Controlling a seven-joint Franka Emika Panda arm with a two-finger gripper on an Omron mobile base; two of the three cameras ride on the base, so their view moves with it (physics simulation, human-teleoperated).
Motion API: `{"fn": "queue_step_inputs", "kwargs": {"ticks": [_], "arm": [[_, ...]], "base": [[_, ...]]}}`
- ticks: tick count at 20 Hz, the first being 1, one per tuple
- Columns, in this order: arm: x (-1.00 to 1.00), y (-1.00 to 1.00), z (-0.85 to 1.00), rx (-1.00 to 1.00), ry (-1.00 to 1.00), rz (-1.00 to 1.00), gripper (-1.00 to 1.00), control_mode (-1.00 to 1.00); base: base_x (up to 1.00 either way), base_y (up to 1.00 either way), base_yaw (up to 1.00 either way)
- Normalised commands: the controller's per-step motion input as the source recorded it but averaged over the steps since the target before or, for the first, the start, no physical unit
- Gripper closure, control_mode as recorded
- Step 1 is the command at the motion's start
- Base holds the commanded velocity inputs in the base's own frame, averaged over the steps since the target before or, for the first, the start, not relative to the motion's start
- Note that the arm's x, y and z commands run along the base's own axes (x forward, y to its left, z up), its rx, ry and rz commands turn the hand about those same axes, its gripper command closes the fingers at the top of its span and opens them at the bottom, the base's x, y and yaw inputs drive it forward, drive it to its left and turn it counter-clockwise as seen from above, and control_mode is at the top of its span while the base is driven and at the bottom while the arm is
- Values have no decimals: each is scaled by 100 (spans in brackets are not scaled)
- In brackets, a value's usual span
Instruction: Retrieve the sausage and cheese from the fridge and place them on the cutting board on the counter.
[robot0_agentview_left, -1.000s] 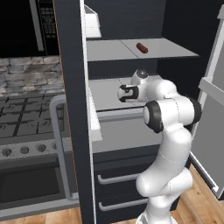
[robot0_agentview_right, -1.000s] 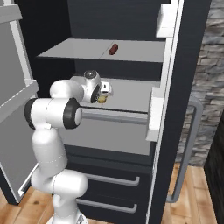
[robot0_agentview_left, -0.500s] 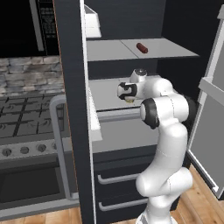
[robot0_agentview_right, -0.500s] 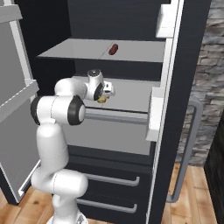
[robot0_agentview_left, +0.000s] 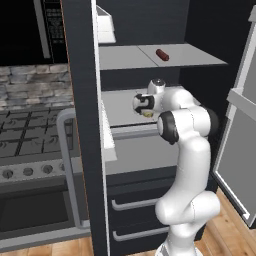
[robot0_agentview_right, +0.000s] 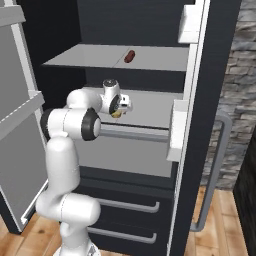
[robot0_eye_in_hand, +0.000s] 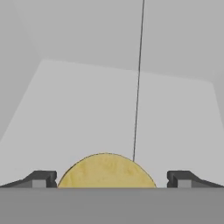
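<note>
While wide apart around the cheese (robot0_eye_in_hand: 106, 171), gripper (robot0_eye_in_hand: 109, 178) inside fridge (robot0_agentview_right: 150, 30); sausage (robot0_agentview_left: 162, 54) one shelf up.

cheese (robot0_eye_in_hand: 106, 171): showing just a rounded top in the hand view, lower part being cut off at the bottom; peeking out as a small yellow speck under the hand in both base views, mostly being covered by the wrist.
gripper (robot0_eye_in_hand: 111, 179): fingertips (robot0_eye_in_hand: 40, 178) being cropped at the bottom of the hand view; jaws being hidden behind the hand in both base views.
fridge (robot0_agentview_left: 82, 125): top and right door running off the picture's edges.
sausage (robot0_agentview_left: 162, 54): lying toward the upper shelf's front edge, too small for surface detail.
</note>
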Motion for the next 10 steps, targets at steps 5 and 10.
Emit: {"fn": "queue_step_inputs", "kwargs": {"ticks": [5, 10], "arm": [[2, 0, -21, 0, 1, -1, -100, -100], [-14, 0, -27, 0, 7, -4, -100, -100]], "base": [[0, 0, 0], [0, 0, 0]]}}
